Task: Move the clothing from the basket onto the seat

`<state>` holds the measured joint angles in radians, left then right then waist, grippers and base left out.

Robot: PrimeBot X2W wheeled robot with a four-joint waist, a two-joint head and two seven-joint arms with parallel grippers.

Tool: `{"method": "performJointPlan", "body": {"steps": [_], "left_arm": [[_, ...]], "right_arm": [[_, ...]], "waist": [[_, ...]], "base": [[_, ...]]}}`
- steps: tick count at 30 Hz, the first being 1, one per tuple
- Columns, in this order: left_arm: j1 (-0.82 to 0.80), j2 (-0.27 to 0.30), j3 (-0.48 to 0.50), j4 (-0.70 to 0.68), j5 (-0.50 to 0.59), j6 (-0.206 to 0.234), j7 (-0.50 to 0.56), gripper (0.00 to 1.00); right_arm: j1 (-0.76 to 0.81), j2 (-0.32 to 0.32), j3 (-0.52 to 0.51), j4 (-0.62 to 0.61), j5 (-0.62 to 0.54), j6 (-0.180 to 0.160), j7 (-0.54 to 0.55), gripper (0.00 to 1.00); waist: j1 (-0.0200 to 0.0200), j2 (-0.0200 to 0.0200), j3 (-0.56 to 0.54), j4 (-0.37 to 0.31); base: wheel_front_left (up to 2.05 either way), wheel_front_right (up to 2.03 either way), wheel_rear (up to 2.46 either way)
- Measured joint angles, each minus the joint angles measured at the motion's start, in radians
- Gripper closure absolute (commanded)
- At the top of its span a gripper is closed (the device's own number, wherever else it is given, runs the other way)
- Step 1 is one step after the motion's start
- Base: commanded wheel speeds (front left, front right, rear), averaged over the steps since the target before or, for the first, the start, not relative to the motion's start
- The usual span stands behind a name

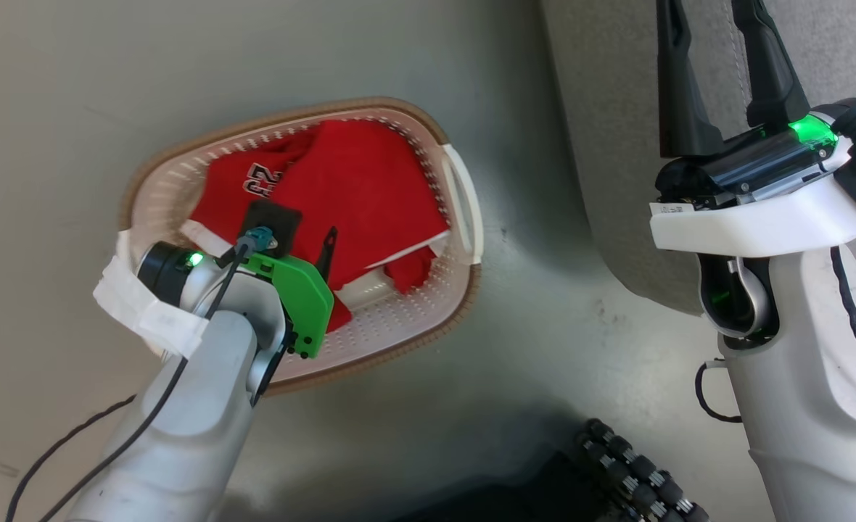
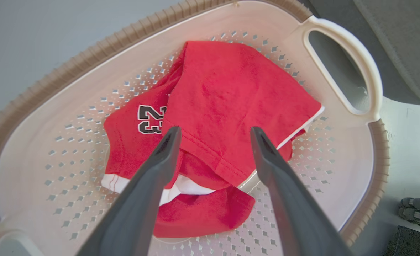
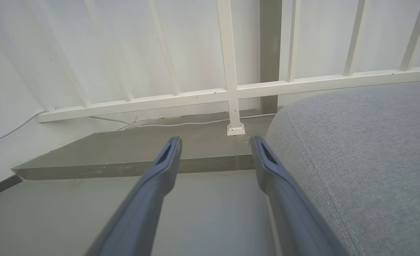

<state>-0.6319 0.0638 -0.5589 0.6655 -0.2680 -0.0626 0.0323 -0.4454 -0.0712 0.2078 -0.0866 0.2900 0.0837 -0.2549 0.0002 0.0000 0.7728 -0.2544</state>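
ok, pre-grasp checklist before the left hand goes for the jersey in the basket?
1. Left hand open: ok, jaws wide apart.
2. Left hand aimed at the clothing: ok, it points at the red fold.
3. Contact with the fabric: cannot tell.
4. Clothing wholly inside the basket: ok, nothing hangs over the rim.
5. Right hand out of the way: ok, open, beside the seat edge.
6. Seat surface free for the drop: ok on the part shown.

domestic room: laundry basket [image 2: 71,106], grey seat [image 3: 366,160]
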Motion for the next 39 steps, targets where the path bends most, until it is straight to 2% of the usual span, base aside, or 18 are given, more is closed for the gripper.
{"method": "performJointPlan", "body": {"steps": [14,18,24,34,35,36,37,39], "left_arm": [[-0.112,0.0,-0.019,0.164,0.037,-0.008,0.02,0.0],[-0.15,0.0,-0.027,0.201,0.057,-0.007,0.021,0.0],[-0.166,0.017,-0.034,0.276,0.084,0.021,0.044,0.0],[-0.204,0.009,-0.064,0.368,0.105,0.019,0.097,0.0],[-0.205,0.008,-0.064,0.374,0.104,0.019,0.1,0.09],[-0.206,0.008,-0.064,0.379,0.104,0.019,0.099,0.57],[-0.209,0.006,-0.063,0.384,0.102,0.017,0.099,1.0],[-0.212,0.004,-0.062,0.389,0.097,0.014,0.1,1.0]], "right_arm": [[-0.008,0.012,-0.008,-0.022,0.009,0.008,0.0,0.0],[-0.008,0.015,-0.013,-0.036,0.009,0.013,0.0,0.0],[-0.009,0.018,-0.007,-0.045,0.01,0.013,0.0,0.0],[-0.013,0.023,-0.012,-0.065,0.011,0.021,0.0,0.0],[-0.013,0.023,-0.012,-0.066,0.011,0.021,0.0,0.0],[-0.013,0.024,-0.012,-0.068,0.011,0.021,0.0,0.0],[-0.013,0.024,-0.012,-0.07,0.012,0.021,-0.001,0.0],[-0.012,0.024,-0.012,-0.07,0.014,0.021,-0.001,0.0]], "waist": [[0.0,0.0,0.108,-0.099],[0.0,0.0,0.129,-0.11],[-0.0001,0.0,0.151,-0.126],[-0.0001,0.0,0.172,-0.139],[-0.0001,0.0,0.173,-0.139],[-0.0001,0.0,0.173,-0.139],[-0.0001,0.0,0.174,-0.139],[-0.0001,0.0,0.175,-0.139]], "base": [[0.0,0.0,0.0],[0.0,0.0,0.0],[0.0,0.0,0.0],[0.0,0.0,0.0],[0.0,0.0,0.0],[0.0,0.0,0.0],[0.0,0.0,0.0],[0.0,0.0,0.0]]}}
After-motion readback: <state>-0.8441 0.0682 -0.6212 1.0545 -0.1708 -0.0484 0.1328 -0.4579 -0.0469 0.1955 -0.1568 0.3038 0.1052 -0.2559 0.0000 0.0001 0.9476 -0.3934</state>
